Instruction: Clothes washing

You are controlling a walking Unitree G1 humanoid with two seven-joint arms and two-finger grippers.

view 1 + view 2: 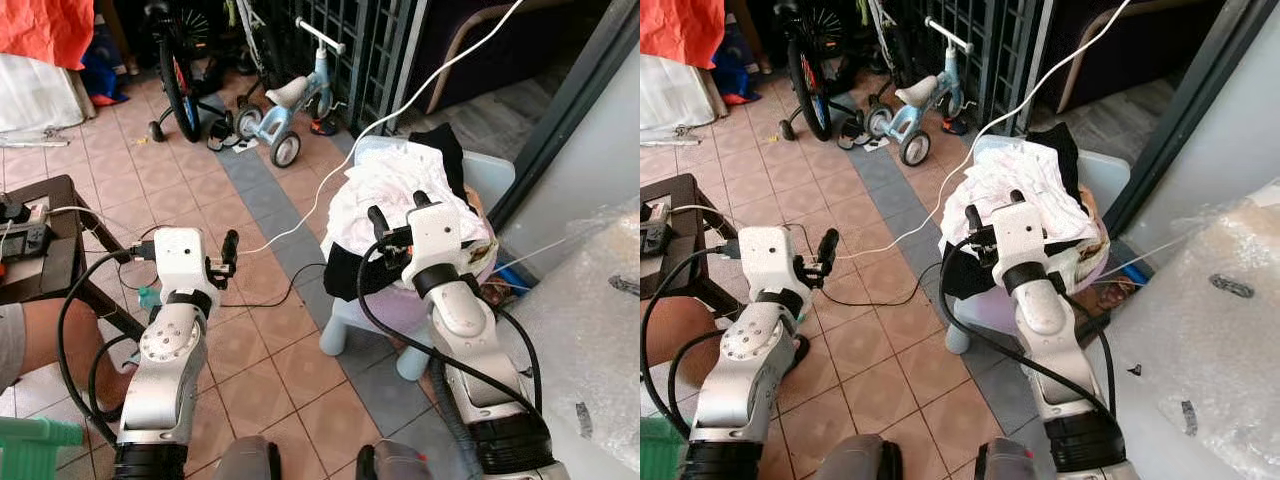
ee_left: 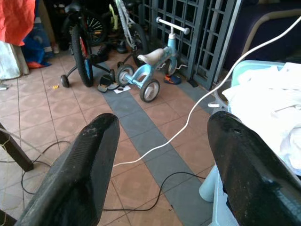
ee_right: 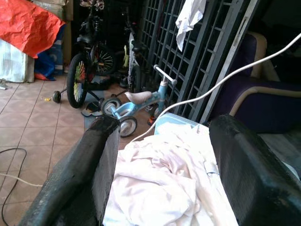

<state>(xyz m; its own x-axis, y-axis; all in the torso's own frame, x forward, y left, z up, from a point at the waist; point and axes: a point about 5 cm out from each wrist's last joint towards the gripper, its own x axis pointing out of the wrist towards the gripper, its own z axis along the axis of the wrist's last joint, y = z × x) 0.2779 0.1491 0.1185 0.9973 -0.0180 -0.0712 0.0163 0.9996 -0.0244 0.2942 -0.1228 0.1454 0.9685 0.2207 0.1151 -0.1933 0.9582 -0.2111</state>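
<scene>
A heap of white clothes (image 1: pixel 385 185) with a black garment (image 1: pixel 441 146) at its back lies in a lilac basket (image 1: pixel 398 306) that rests on a pale blue stool (image 1: pixel 344 327). My right gripper (image 1: pixel 400 208) hovers at the near edge of the heap, open, with nothing between its fingers. In the right wrist view the white clothes (image 3: pixel 160 179) lie just below and beyond the fingertips. My left gripper (image 2: pixel 162 125) is held open and empty over the tiled floor, to the left of the stool.
A white cable (image 1: pixel 300 215) runs across the floor and up past the heap; a black cable (image 1: pixel 268 297) lies on the tiles. A dark table (image 1: pixel 50 250) and a person's leg (image 1: pixel 40 335) are at left. A tricycle (image 1: pixel 280 110), a bicycle (image 1: pixel 180 70), and a bubble-wrapped object (image 1: pixel 590 330) stand nearby.
</scene>
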